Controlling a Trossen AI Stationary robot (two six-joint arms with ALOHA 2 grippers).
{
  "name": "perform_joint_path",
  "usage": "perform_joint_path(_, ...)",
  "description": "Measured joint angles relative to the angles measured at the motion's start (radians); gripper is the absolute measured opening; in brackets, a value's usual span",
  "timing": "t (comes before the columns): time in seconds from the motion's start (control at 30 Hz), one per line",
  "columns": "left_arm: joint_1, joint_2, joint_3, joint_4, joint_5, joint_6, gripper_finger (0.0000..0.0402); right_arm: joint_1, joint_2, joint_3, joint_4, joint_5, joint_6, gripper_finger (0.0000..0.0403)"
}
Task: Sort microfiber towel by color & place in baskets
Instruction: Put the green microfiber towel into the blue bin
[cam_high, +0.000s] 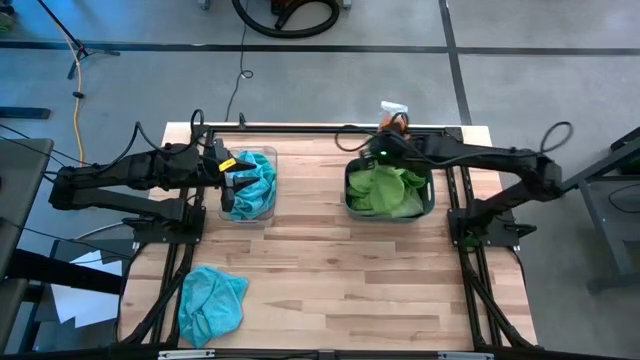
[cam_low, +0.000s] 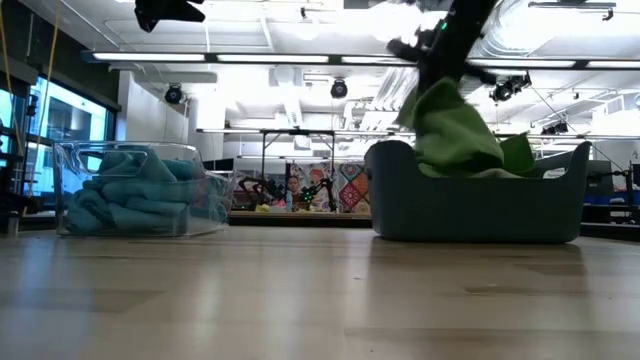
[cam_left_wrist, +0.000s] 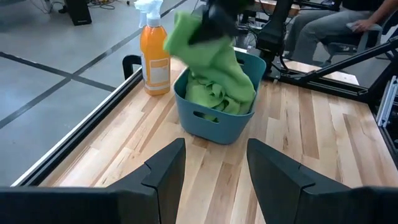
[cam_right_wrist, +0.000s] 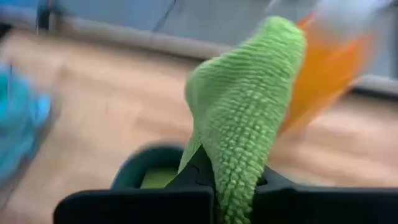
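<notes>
The right gripper (cam_right_wrist: 233, 180) pinches a green microfiber towel (cam_right_wrist: 245, 106) above the dark teal-grey plastic tub (cam_high: 430, 195) at far right. The left gripper (cam_left_wrist: 214, 162), jaws apart and apparently empty, hangs over the clear plastic bin (cam_high: 268, 155) of turquoise towels (cam_high: 250, 185).

two baskets (cam_high: 250, 213) (cam_high: 432, 196) (one clear), one spray bottle (cam_left_wrist: 155, 51)

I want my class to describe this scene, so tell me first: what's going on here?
A two-armed robot is sorting towels by colour. The right gripper is shut on a green microfiber towel, holding it over the dark teal-grey plastic tub, which already holds green towels. The left gripper hangs open above the small clear plastic bin, which is full of teal towels. One teal towel lies loose on the wooden table, unsorted.
</notes>
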Motion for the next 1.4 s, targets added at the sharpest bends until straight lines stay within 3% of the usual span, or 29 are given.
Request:
perform_joint_path(0.13,0.0,0.0,0.0,0.0,-0.001,0.008,0.0161,0.052,-0.101,0.0,-0.016,0.234,0.037,0.0)
perform_joint_path(0.23,0.0,0.0,0.0,0.0,-0.009,0.011,0.0161,0.099,-0.156,0.0,-0.011,0.351,0.04,0.0)
perform_joint_path(0.37,0.0,0.0,0.0,0.0,-0.011,0.017,0.0161,0.154,-0.163,-0.001,-0.06,0.383,0.064,0.0)
perform_joint_path(0.53,0.0,0.0,0.0,0.001,-0.011,0.016,0.0161,0.232,-0.129,-0.124,-0.058,0.422,0.287,0.0)
perform_joint_path(0.7,0.0,0.0,0.0,0.001,-0.012,0.015,0.0161,0.284,-0.113,-0.294,-0.01,0.236,0.456,0.0)
perform_joint_path(0.83,0.0,0.0,0.0,0.003,-0.012,0.015,0.0161,0.287,-0.113,-0.339,-0.038,0.059,0.507,0.0)
perform_joint_path(1.13,0.0,0.0,0.0,0.006,-0.012,0.014,0.0161,0.109,-0.115,-0.319,0.022,-0.236,0.319,0.0)
perform_joint_path(1.4,0.0,0.0,0.0,0.006,-0.013,-0.003,0.0161,-0.05,-0.067,-0.317,0.045,-0.376,0.204,0.0)
